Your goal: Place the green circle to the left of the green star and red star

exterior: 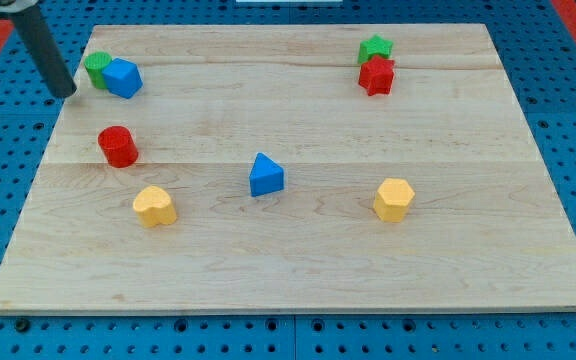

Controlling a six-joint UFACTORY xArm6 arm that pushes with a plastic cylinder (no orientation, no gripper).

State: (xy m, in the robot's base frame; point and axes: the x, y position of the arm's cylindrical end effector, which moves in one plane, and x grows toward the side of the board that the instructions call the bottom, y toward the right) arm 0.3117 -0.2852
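The green circle sits at the board's top left, touching a blue block on its right. The green star is at the top right, with the red star just below it and touching it. My tip is at the board's left edge, a little left of and below the green circle, not touching it.
A red cylinder lies at the left. A yellow block is below it. A blue triangle is near the middle. A yellow hexagon is at the lower right. The wooden board lies on a blue pegboard.
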